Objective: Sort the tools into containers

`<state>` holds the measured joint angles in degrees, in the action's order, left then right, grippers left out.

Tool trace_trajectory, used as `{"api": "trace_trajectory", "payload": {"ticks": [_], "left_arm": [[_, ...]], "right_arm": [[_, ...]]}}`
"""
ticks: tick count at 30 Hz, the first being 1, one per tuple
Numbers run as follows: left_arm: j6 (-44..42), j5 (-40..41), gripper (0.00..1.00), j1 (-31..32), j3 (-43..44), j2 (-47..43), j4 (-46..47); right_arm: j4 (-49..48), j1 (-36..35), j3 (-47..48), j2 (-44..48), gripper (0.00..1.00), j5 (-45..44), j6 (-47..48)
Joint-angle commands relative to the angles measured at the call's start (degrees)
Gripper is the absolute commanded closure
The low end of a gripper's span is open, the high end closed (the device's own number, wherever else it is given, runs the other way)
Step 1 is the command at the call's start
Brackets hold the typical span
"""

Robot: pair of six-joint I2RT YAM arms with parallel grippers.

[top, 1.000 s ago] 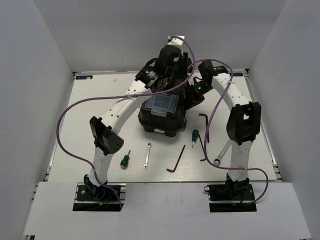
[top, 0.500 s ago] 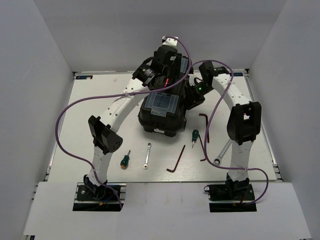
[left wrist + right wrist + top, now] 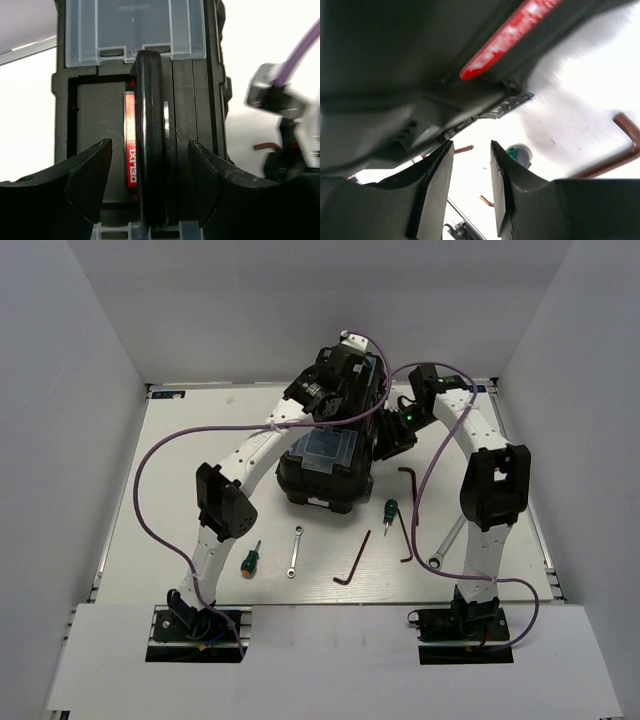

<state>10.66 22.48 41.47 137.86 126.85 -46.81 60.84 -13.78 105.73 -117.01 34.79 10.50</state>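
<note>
A black toolbox [image 3: 320,468] with clear lid compartments [image 3: 135,30] stands mid-table. My left gripper [image 3: 338,388] hangs over its back end, open. In the left wrist view its fingers [image 3: 92,175] stand either side of the box's black carry handle [image 3: 150,115] with gaps on both sides. My right gripper [image 3: 390,438] is low against the box's right side, open with nothing between its fingers [image 3: 437,185]. Loose on the table lie two green-handled screwdrivers [image 3: 248,560] [image 3: 388,512], a small wrench [image 3: 294,550], a larger wrench [image 3: 445,545] and three hex keys [image 3: 352,562] [image 3: 408,480] [image 3: 405,540].
White walls close in the table on the left, back and right. A purple cable [image 3: 150,480] loops from each arm. A red label [image 3: 131,145] runs beside the handle. The tools lie in a band in front of and to the right of the box.
The left jaws have widened away from the handle, and the left arm's elbow has swung to the right. The right jaws have opened somewhat. The toolbox and tools have not moved.
</note>
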Motion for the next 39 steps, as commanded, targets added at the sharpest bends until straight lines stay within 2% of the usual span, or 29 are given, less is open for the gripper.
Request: {"api": "trace_trajectory", "payload": {"ticks": [1, 4, 7, 8, 11, 12, 15, 17, 20, 23, 28, 36, 39], "left_arm": [[-2.3, 0.89, 0.28, 0.19, 2.06, -0.02, -0.21], [-3.79, 4.58, 0.29, 0.71, 2.06, 1.03, -0.21], [-4.33, 7.83, 0.42, 0.71, 2.06, 1.03, -0.21], [-4.33, 8.45, 0.53, 0.71, 2.06, 1.03, -0.21], [-4.33, 9.51, 0.69, 0.71, 2.06, 1.03, -0.21], [-4.33, 9.51, 0.8, 0.71, 1.54, 1.03, -0.21], [-4.33, 9.51, 0.94, 0.71, 2.23, 1.03, -0.21], [-4.33, 8.82, 0.99, 0.71, 3.19, 0.51, -0.21], [-1.61, 7.06, 1.0, 0.71, 4.43, -2.55, 1.71], [4.71, 3.19, 1.0, -0.77, 4.43, -5.72, 3.12], [13.93, -2.96, 1.0, -3.85, 0.74, -12.14, 5.23], [22.3, -6.65, 1.0, -9.83, -3.65, -16.98, 7.43], [26.15, -9.63, 1.0, -12.2, -6.63, -18.56, 6.82]], "right_arm": [[-0.46, 1.3, -1.49, 3.63, 0.58, 1.95, 0.04], [-0.55, 2.26, -2.46, 4.42, 0.58, 2.57, 0.05], [-0.46, 2.97, -4.3, 5.3, 0.58, 2.92, -0.04], [-0.81, 3.06, -4.66, 5.74, 0.58, 2.92, 0.13], [-0.64, 3.58, -5.27, 6.09, 0.58, 3.27, 0.05], [-0.81, 3.93, -5.19, 6.09, 0.58, 3.62, 0.04], [-0.81, 4.02, -5.45, 6.27, 0.58, 3.8, -0.04], [-0.81, 4.2, -5.36, 6.18, 0.58, 3.8, -0.31], [-1.16, 4.11, -5.36, 6.27, 0.55, 3.8, -0.22], [-1.77, 4.2, -4.66, 6.09, 0.52, 3.8, -0.22], [-1.6, 4.29, -2.99, 5.57, 0.43, 3.8, -1.1], [-4.94, 5.78, -3.87, 6.09, 0.43, 3.01, -5.75], [-6.52, 6.48, -3.69, 6.09, 0.46, 2.74, -8.74]]}}
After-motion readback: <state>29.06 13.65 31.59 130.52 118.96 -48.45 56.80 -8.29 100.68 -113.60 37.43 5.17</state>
